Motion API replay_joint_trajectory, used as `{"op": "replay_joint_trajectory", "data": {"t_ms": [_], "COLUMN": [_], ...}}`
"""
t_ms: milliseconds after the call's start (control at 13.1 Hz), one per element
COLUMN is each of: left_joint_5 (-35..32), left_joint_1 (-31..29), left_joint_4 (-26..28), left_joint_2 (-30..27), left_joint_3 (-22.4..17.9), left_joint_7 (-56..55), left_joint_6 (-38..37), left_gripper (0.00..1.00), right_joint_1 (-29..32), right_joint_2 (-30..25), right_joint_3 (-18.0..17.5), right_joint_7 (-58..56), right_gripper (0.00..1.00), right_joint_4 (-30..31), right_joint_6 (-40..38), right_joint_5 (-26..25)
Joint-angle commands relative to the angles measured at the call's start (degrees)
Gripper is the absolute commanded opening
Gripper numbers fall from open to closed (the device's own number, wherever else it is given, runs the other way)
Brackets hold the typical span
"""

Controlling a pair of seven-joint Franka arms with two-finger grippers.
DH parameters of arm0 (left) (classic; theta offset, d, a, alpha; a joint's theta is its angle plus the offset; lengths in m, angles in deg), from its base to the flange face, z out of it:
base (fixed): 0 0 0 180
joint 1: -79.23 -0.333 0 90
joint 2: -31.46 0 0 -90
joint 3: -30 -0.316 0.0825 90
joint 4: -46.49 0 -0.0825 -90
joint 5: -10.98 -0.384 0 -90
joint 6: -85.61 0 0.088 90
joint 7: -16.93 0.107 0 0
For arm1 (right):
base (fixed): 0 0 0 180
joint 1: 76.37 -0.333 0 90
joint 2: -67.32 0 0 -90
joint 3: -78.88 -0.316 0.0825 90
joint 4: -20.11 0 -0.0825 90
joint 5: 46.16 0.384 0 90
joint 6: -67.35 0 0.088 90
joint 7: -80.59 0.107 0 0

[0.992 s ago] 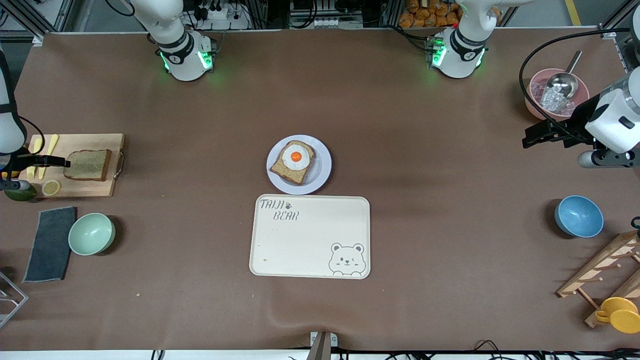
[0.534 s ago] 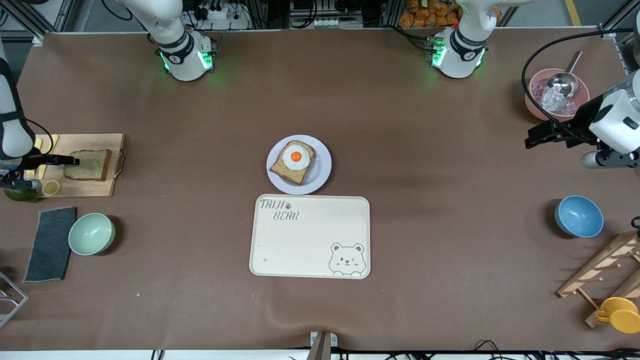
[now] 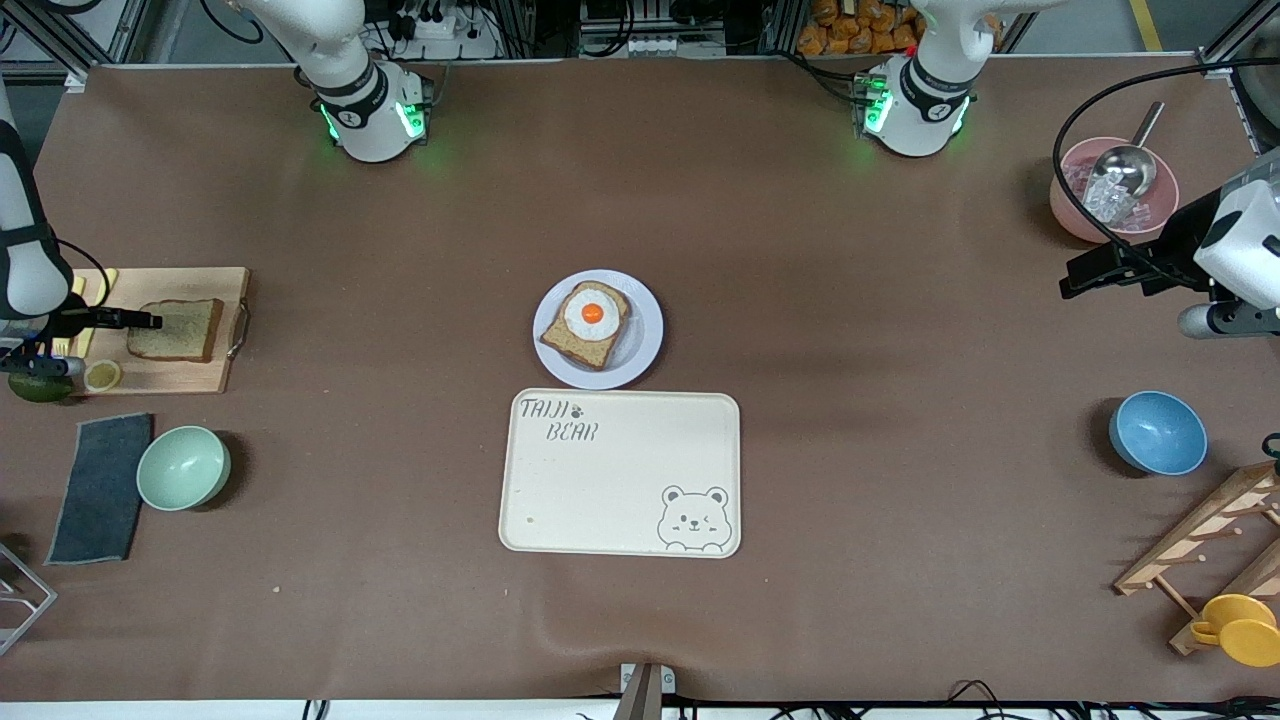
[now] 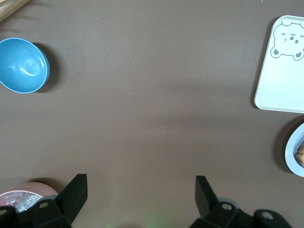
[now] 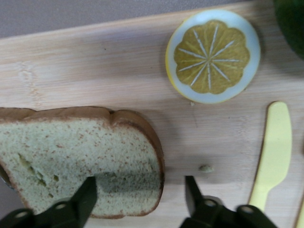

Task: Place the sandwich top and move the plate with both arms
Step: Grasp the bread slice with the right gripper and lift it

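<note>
The right end effector (image 3: pixel 150 321) has crept in over the last second from the board's edge and now hangs over the near-arm edge of the sandwich top (image 3: pixel 178 330), fingers spread, one over the crumb and one over bare wood past the crust, as the right wrist view shows; nothing is gripped yet. The sandwich top (image 5: pixel 78 159) lies flat on the board (image 3: pixel 190 375) at the right arm's end of the desk (image 3: pixel 400 600), beside a lemon slice (image 5: pixel 212 54) and a yellow knife (image 5: pixel 273 152). That advance suggests the pick is about to begin: a short descent and a squeeze across the crust looks likely.

The left end effector (image 4: pixel 140 190), also spread and empty, has drifted a little toward its own end of the desk and waits over bare surface near the pink bowl (image 3: pixel 1070 215).

The plate (image 3: pixel 645 340) sits mid-desk, bearing the egg slice (image 3: pixel 586 324), just above the tray (image 3: pixel 620 475); it is untouched.
</note>
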Motion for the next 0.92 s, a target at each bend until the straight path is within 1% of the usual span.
{"op": "replay_joint_trajectory", "data": {"t_ms": [0, 839], "left_joint_5": [1.1, 1.1], "left_joint_1": [-0.4, -0.1], "left_joint_4": [-0.6, -0.6], "left_joint_2": [0.1, 0.1], "left_joint_3": [0.2, 0.3], "left_joint_7": [0.5, 0.5], "left_joint_6": [-0.6, -0.6], "left_gripper": [1.0, 1.0], "right_joint_1": [1.9, 2.1], "right_joint_2": [1.2, 1.5], "right_joint_3": [-1.2, -1.5], "right_joint_7": [-0.3, -2.3], "right_gripper": [0.0, 0.0], "right_joint_4": [-0.9, -1.7], "right_joint_6": [-0.2, -0.2], "right_joint_5": [1.8, 1.9]}}
